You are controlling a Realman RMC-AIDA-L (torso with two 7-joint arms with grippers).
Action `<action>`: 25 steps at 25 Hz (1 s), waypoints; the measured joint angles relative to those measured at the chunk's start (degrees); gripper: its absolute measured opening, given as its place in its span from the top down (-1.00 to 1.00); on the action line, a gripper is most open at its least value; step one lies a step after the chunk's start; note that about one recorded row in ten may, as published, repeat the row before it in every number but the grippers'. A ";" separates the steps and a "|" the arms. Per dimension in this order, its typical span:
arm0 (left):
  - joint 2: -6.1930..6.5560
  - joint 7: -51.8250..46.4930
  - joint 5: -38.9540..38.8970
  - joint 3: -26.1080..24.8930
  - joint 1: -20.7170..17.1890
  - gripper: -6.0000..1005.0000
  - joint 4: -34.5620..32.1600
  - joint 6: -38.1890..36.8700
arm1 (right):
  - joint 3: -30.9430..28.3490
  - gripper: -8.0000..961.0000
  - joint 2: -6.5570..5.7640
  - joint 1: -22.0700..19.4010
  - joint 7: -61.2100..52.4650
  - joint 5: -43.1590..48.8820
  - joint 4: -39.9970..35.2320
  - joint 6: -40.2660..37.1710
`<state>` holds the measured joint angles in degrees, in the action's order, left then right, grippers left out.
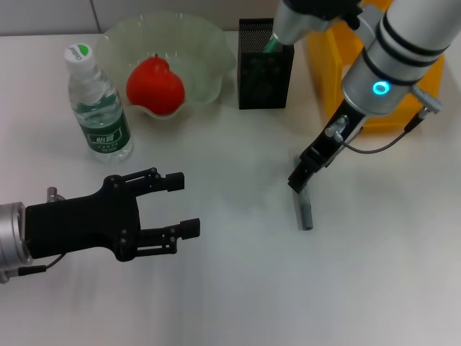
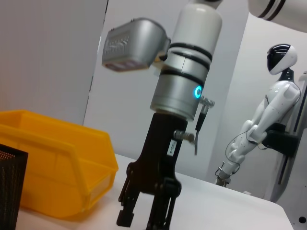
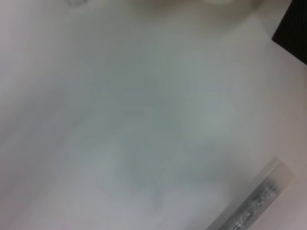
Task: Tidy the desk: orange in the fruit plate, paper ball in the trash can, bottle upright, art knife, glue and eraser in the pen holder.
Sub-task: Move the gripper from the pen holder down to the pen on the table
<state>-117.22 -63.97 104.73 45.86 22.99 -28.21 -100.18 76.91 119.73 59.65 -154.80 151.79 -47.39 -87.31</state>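
Note:
The orange (image 1: 155,88) lies in the fruit plate (image 1: 212,45) at the back left. Beside the plate the bottle (image 1: 101,108) stands upright. A grey art knife (image 1: 305,210) lies flat on the table, also seen as a pale grey stick (image 3: 254,206). My right gripper (image 1: 297,184) hangs just over the knife's far end. The left wrist view shows that gripper (image 2: 143,220) with its fingers apart and nothing between them. My left gripper (image 1: 184,205) rests open at the front left. The pen holder (image 1: 265,66) has a green item (image 1: 272,43) sticking out. Paper ball, glue and eraser are out of view.
The yellow trash can (image 1: 324,68) stands right of the pen holder, behind my right arm, and shows as a yellow bin (image 2: 57,163) in the left wrist view. A white humanoid robot (image 2: 268,120) stands far off beyond the table.

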 joint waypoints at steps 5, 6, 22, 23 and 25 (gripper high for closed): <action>-0.02 0.00 -0.05 -0.09 -0.06 -0.62 0.00 -0.01 | 4.24 -0.55 0.14 -0.69 -0.95 -0.74 1.80 4.17; -0.03 0.00 -0.05 -0.11 -0.06 -0.62 0.00 -0.02 | 4.66 -0.55 0.14 -0.77 -0.97 -1.07 2.17 4.82; -0.15 -0.01 -0.15 -0.16 -0.06 -0.62 0.00 -0.01 | 11.07 -0.45 0.15 -1.15 -1.81 -4.18 5.72 10.58; -0.18 -0.01 -0.15 -0.16 -0.06 -0.62 0.00 -0.01 | 11.09 -0.41 0.15 -1.22 -1.82 -4.13 5.72 10.67; -0.21 -0.02 -0.15 -0.16 -0.06 -0.62 0.00 -0.01 | 11.23 -0.35 0.15 -1.32 -1.82 -4.05 5.73 10.92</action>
<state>-117.42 -63.99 104.58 45.70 22.93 -28.21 -100.19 88.14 119.88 58.33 -156.62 147.74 -41.66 -76.40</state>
